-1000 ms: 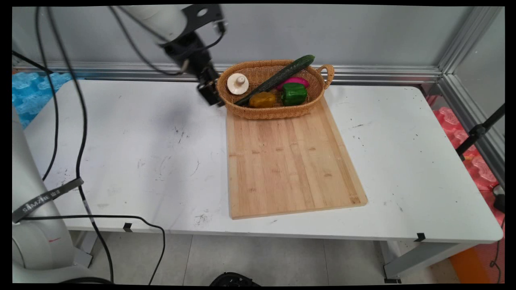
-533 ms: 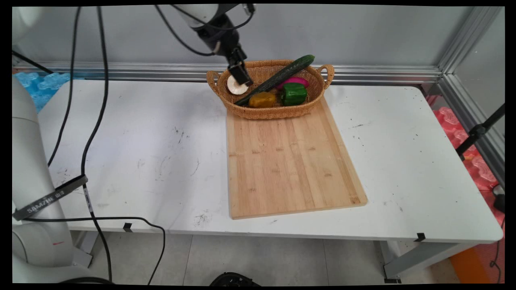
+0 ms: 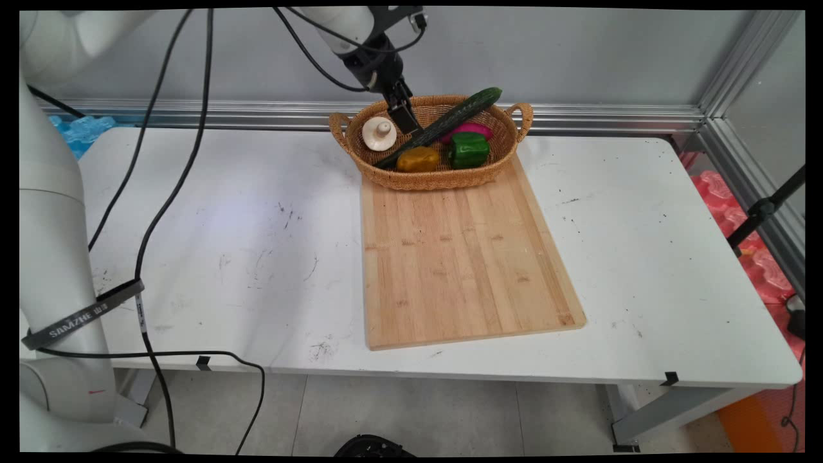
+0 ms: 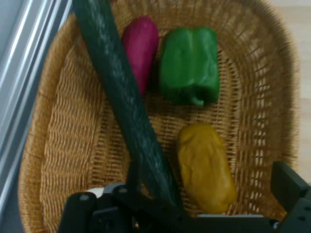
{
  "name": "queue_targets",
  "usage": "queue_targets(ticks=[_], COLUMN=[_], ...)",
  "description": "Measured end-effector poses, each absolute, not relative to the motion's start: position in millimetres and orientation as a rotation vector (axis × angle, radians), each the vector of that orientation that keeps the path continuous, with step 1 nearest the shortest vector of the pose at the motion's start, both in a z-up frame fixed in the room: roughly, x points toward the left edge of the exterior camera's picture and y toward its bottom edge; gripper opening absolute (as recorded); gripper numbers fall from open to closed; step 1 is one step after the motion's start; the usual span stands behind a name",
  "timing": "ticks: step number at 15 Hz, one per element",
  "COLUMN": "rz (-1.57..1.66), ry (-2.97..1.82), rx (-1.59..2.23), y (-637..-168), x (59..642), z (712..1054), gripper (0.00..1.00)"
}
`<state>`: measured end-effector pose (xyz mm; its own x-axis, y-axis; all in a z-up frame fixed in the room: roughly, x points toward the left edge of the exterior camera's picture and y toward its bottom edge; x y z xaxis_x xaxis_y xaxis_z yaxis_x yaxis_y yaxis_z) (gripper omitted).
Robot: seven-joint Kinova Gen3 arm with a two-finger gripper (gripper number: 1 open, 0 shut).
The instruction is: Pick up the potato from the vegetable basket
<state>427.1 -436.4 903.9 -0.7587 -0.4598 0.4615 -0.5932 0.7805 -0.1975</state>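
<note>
The black gripper hangs over the wicker basket at the far end of the bamboo cutting board, tilted down into the basket's left half. From the hand view its fingers stand wide apart, with nothing between them.

Nearest to it is the long dark cucumber, which lies slantwise across the basket, its long axis running from about 8 o'clock low in the basket up to 2 o'clock, where its tip pokes over the far rim. In the hand view the cucumber passes right under the gripper's linkage, so the hand sits over its lower end. I cannot tell whether they touch.

Just at the gripper's 9 o'clock in the main view sits a pale mushroom. A yellow pepper lies at its 6 o'clock, a green bell pepper at 4 o'clock, and a magenta vegetable beyond the cucumber, at 3 o'clock.
</note>
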Motion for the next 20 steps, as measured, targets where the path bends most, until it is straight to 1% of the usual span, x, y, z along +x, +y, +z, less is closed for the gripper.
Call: queue_targets(ticks=[5,20], rz=[0.425,0.347], ry=[-2.568,-2.502], rx=[0.879,0.977], y=[-445.9,-462.5], x=[437.3,430.4], z=[875.3,818.6], gripper=[1.00,1.00])
